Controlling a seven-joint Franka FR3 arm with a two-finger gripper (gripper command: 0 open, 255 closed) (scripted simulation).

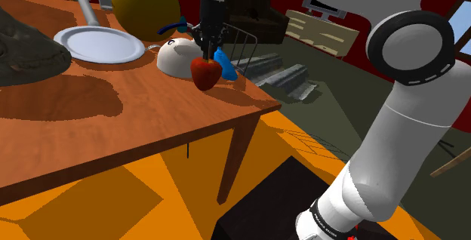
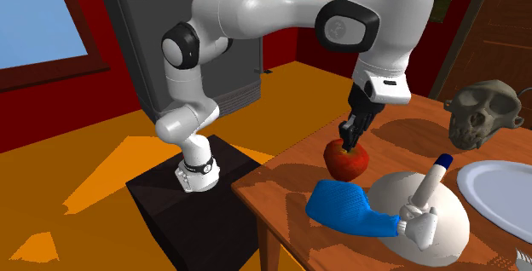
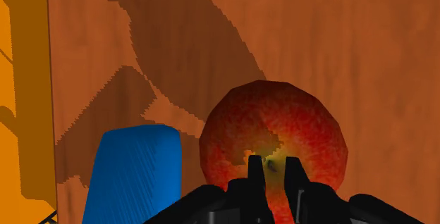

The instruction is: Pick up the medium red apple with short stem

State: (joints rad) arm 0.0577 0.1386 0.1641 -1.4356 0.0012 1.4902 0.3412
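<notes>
Wood-grain table (image 1: 113, 125). Round apple (image 1: 205, 73), mottled red with yellow at the stem hollow, is near the table's edge, just beside a ribbed blue object (image 1: 225, 65). The arm descends vertically. The gripper (image 3: 273, 168) fingers are nearly together, pinching the apple's top. Stem hidden; table contact unclear.

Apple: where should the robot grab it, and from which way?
Grip the apple around its round middle, coming straight down from above. Its stem dimple faces up at the tool, and a blue thing lies close beside it on the table, so coming in sideways looks cramped.
</notes>
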